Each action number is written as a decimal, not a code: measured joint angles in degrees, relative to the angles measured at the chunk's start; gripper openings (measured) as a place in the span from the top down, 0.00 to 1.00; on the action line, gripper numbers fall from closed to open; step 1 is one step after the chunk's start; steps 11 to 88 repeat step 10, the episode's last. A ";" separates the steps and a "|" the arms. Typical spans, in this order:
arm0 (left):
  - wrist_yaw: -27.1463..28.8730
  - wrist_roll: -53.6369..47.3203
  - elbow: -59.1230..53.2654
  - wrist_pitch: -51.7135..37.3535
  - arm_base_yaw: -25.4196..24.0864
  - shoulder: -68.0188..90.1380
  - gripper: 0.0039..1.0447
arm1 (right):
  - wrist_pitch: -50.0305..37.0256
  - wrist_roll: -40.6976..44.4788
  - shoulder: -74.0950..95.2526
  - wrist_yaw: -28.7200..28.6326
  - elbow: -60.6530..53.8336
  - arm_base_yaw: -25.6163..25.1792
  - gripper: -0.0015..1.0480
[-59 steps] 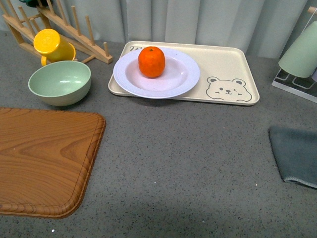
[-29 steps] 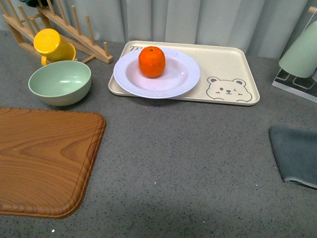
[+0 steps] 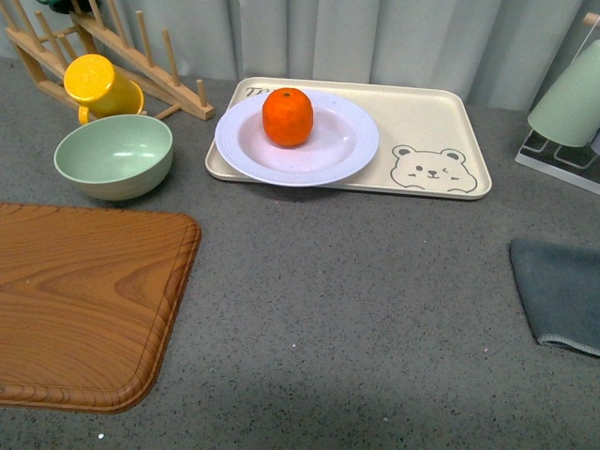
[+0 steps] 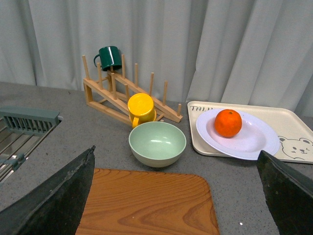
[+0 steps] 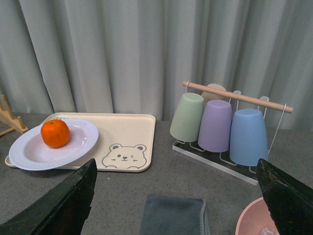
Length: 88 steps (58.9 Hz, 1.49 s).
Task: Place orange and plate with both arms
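Observation:
The orange [image 3: 287, 116] sits on the white plate [image 3: 337, 150], which rests on the left part of the beige bear tray [image 3: 427, 112]. Orange [image 4: 228, 123] and plate [image 4: 257, 142] also show in the left wrist view, and orange [image 5: 55, 133] and plate [image 5: 29, 154] in the right wrist view. Neither arm shows in the front view. My left gripper [image 4: 178, 196] is open and empty, held back above the wooden board [image 4: 146, 205]. My right gripper [image 5: 178, 200] is open and empty above the grey cloth [image 5: 173, 215]. Both are far from the plate.
A pale green bowl [image 3: 113, 156] and a yellow cup [image 3: 98, 86] stand by a wooden rack [image 3: 141, 56] at the back left. A large wooden board [image 3: 84, 300] lies front left. A grey cloth [image 3: 562, 291] and a cup rack [image 5: 220, 122] are at the right.

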<state>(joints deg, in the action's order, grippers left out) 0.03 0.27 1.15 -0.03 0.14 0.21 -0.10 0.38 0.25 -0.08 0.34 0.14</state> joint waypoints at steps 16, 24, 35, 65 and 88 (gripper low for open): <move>0.00 0.00 0.00 0.00 0.00 0.00 0.06 | 0.00 0.00 0.00 0.00 0.00 0.00 0.09; 0.00 0.00 0.00 0.00 0.00 0.00 0.06 | 0.00 0.00 0.00 0.00 0.00 0.00 0.09; 0.00 0.00 0.00 0.00 0.00 0.00 0.06 | 0.00 0.00 0.00 0.00 0.00 0.00 0.09; 0.00 0.00 0.00 0.00 0.00 0.00 0.06 | 0.00 0.00 0.00 0.00 0.00 0.00 0.09; 0.00 0.00 0.00 0.00 0.00 0.00 0.06 | 0.00 0.00 0.00 0.00 0.00 0.00 0.09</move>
